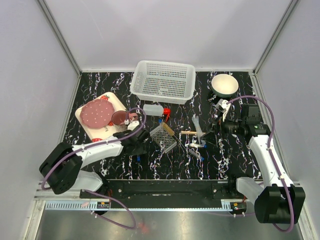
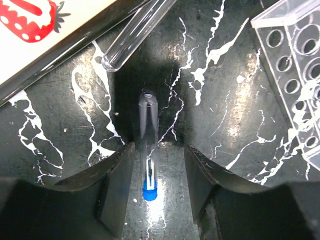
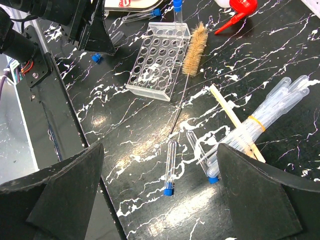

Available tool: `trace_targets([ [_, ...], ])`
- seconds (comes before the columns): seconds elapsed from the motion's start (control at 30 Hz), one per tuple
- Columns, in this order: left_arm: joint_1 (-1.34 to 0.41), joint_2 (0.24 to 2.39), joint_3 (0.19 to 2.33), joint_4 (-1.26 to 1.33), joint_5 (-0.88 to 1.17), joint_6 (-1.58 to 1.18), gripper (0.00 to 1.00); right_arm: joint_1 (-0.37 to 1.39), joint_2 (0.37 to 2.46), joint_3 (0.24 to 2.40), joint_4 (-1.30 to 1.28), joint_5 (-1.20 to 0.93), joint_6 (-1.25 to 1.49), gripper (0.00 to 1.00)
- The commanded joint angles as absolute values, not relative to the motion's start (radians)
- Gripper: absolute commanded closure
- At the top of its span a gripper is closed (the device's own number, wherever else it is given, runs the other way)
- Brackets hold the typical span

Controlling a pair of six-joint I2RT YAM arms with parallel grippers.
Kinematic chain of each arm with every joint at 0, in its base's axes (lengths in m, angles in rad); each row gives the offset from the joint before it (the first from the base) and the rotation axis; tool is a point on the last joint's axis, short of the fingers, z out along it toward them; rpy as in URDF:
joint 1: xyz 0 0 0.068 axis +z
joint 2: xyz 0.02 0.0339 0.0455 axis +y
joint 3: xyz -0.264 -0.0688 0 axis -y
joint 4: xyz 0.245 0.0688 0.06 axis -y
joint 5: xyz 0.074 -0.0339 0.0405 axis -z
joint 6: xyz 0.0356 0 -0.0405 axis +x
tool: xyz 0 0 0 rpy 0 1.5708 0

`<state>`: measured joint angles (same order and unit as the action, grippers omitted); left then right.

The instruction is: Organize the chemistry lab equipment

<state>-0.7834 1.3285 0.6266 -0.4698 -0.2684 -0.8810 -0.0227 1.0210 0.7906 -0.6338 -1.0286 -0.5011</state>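
Note:
A clear blue-capped test tube (image 2: 148,145) lies flat on the black marbled table. My left gripper (image 2: 159,150) is open and low over it, one finger on each side, not touching. In the top view this gripper (image 1: 137,142) is left of the clear perforated tube rack (image 1: 163,137). My right gripper (image 3: 157,150) is open above two more lying tubes (image 3: 170,167). A banded bundle of pipettes (image 3: 270,110) and wooden sticks (image 3: 235,117) lie right of them. The red-capped bottle (image 1: 152,110) lies behind the rack. I cannot make out a funnel.
A brush (image 3: 192,42) lies beside the rack (image 3: 157,62). Another tube (image 2: 137,32) lies against the strawberry-print tray (image 1: 87,125), which holds a pink plate and mug. A white mesh basket (image 1: 163,80) and a white bowl (image 1: 224,85) stand at the back.

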Motion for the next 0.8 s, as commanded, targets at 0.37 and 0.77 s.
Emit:
trace_targets([
  [0.37,-0.9,1.476,0.744,-0.595,-0.364,-0.827,0.84,-0.029,0.997,0.792,-0.63,-1.023,-0.52,0.0],
  [0.77,-0.96,1.168,0.673,-0.419,-0.138,-0.654,0.89,-0.029,0.992,0.781,-0.699,-1.127,-0.587,0.0],
])
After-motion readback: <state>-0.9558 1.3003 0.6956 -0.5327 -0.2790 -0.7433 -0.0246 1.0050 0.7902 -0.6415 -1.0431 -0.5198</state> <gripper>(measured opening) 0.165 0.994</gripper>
